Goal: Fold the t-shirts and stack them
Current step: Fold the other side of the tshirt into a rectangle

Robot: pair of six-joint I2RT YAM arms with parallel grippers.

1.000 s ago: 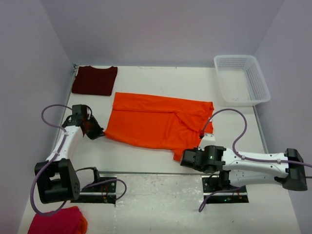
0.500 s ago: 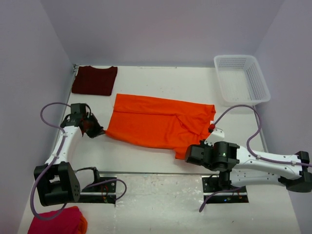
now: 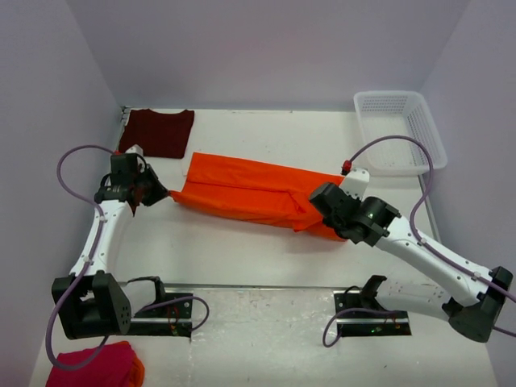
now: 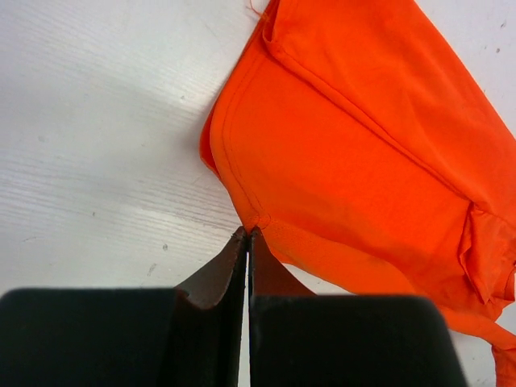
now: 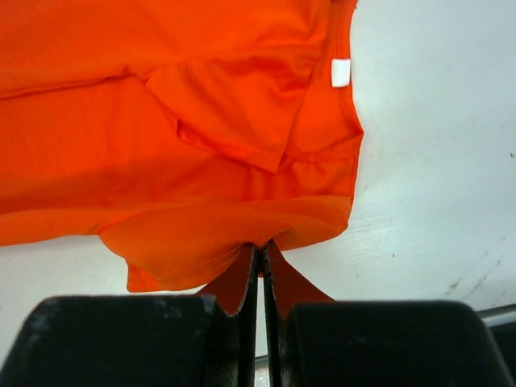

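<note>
The orange t-shirt lies across the middle of the table, its near edge lifted and carried over toward the back. My left gripper is shut on its left corner. My right gripper is shut on its right lower edge, held above the table. The white neck label shows in the right wrist view. The maroon t-shirt lies folded flat at the back left, apart from both grippers.
A white plastic basket stands at the back right. A pink-red cloth bundle with an orange edge lies at the near left corner beside the left arm's base. Walls close in the left, back and right sides.
Both grippers have lifted and moved toward the back with the orange shirt's near edge. The shirt now looks narrower front to back. The right arm has swung up and away from the near edge.
</note>
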